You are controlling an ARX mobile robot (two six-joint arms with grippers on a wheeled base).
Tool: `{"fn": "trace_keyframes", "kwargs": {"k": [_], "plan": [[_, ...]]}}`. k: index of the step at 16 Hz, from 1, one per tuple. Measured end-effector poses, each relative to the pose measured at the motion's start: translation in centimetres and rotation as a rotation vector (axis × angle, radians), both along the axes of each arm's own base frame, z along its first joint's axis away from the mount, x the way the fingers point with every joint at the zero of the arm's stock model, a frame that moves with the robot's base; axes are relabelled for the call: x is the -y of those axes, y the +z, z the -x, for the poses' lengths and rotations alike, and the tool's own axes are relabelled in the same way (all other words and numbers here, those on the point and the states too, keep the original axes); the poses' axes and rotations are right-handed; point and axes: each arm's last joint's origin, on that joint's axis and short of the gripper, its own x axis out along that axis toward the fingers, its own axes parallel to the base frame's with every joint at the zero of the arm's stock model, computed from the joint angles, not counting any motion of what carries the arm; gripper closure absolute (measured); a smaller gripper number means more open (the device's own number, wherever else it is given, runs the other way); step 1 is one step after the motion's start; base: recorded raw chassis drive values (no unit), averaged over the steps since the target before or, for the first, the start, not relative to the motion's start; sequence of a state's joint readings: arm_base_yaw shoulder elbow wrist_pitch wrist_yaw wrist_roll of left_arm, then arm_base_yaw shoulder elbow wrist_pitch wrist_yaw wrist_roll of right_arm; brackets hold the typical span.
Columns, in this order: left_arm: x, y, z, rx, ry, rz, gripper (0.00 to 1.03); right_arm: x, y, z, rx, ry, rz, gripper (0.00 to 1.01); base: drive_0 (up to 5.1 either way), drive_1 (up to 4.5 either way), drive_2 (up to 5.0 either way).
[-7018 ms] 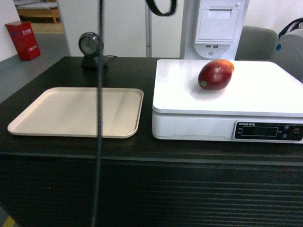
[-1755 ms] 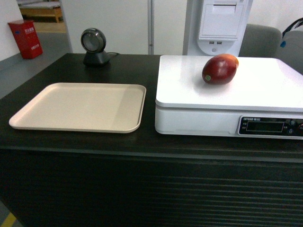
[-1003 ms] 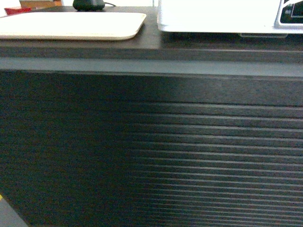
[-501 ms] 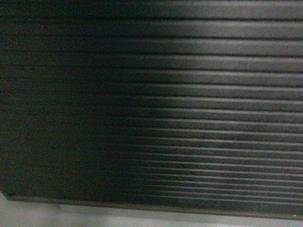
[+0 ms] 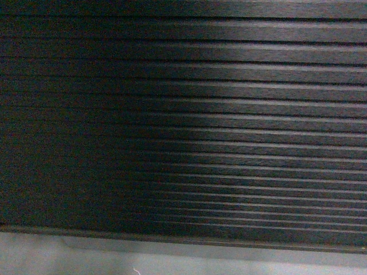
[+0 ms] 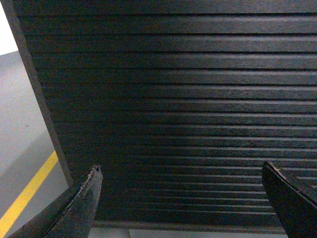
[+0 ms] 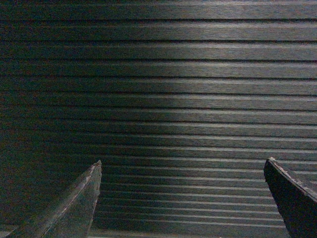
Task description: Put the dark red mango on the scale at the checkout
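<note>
Nothing of the dark red mango or the scale visible in any of the three views; only the ribbed front of the checkout [image 5: 229,132], filling the head view down to a grey strip of plinth and floor [image 5: 172,260] along the near bottom edge. Where the fruit lies now: impossible to tell from here. Judged from empty grippers lowered in front of the counter face, probably at or past the closing step of the task, with no carrying under way. Next move, if any remains: raising the view back up to the countertop to check the platform. Left gripper [image 6: 183,198] spread wide, fingertips [image 6: 89,191] at the two lower corners of its wrist view, holding nothing, touching nothing, the ribbed panel beyond and a yellow floor line [image 6: 27,196] at far left past the counter's corner. Right gripper [image 7: 183,198] likewise spread wide and empty, facing the same ribbed panel.
</note>
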State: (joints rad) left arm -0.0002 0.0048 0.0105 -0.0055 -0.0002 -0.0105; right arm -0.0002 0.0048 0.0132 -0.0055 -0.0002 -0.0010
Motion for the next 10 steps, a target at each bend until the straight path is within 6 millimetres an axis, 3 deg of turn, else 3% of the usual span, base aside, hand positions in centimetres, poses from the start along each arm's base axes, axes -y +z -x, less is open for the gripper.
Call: {"fn": "trace_keyframes", "kwargs": {"k": [10], "plan": [[0.0,0.0,0.0,0.0,0.0,0.0,0.05,0.0,0.0,0.0,0.0,0.0,0.0,0.03,0.0,0.0,0.0]]}}
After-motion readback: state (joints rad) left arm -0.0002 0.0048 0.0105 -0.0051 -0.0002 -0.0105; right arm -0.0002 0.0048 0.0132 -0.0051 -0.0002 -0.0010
